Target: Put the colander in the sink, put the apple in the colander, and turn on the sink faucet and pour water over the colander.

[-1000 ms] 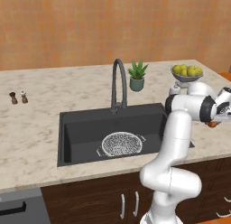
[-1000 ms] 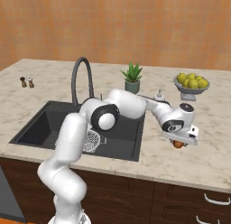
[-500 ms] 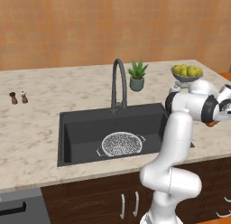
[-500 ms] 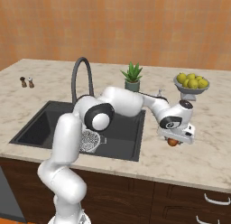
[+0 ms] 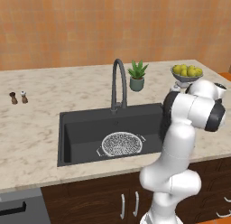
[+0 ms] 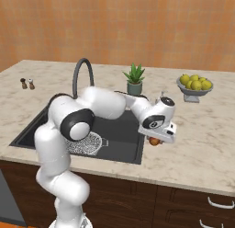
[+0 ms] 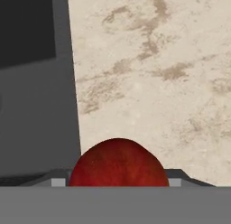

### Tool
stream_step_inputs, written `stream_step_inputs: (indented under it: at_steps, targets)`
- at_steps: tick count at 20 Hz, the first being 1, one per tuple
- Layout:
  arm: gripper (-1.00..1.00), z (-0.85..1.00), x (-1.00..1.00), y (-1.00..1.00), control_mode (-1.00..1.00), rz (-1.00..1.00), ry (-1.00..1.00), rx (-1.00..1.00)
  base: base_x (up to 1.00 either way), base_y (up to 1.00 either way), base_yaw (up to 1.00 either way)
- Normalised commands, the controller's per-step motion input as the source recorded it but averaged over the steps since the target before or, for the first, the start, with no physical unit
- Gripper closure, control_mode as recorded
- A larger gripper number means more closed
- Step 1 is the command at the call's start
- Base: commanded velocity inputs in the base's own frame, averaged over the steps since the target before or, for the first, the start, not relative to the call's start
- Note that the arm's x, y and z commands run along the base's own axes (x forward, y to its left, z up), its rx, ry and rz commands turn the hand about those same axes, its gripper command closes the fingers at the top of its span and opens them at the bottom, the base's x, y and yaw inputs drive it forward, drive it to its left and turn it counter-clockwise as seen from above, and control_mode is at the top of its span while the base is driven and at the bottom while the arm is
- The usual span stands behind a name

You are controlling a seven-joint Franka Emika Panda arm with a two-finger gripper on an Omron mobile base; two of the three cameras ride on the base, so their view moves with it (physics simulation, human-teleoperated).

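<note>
Glossy white, rounded arm links with dark grey bands at the joints, bulbous at base and elbows. White, boxy gripper (image 6: 157,139) body with a small dark disc on top.

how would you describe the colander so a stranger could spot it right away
Find the dark sink set in the marble counter, below the gooseneck faucet. The colander lies on its floor: a round pale mesh bowl with two small handles, the lone light thing there.

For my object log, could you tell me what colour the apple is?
Deep red with an orange tinge; the apple shows best in the hand view.
</note>
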Motion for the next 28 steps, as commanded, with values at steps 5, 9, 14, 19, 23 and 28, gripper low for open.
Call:
stream_step_inputs:
  at_steps: [5,9,14,19,23,28]
  targets:
    - [1.00,0.00,-0.04,1.00,-1.00,0.09,0.00,0.00,0.00,0.00,0.00]
    - [1.00,0.00,0.01,1.00,-1.00,0.09,0.03,0.03,0.00,0.00,0.00]
    - [1.00,0.00,0.02,1.00,-1.00,0.10,0.05,0.06,0.00,0.00,0.00]
    - [1.00,0.00,0.19,0.99,-1.00,0.12,0.02,0.10,0.00,0.00,0.00]
    - [1.00,-0.07,0.14,0.87,-1.00,0.12,0.02,0.14,0.00,0.00,0.00]
    - [1.00,-0.40,0.18,0.54,-1.00,0.12,0.01,0.13,0.00,0.00,0.00]
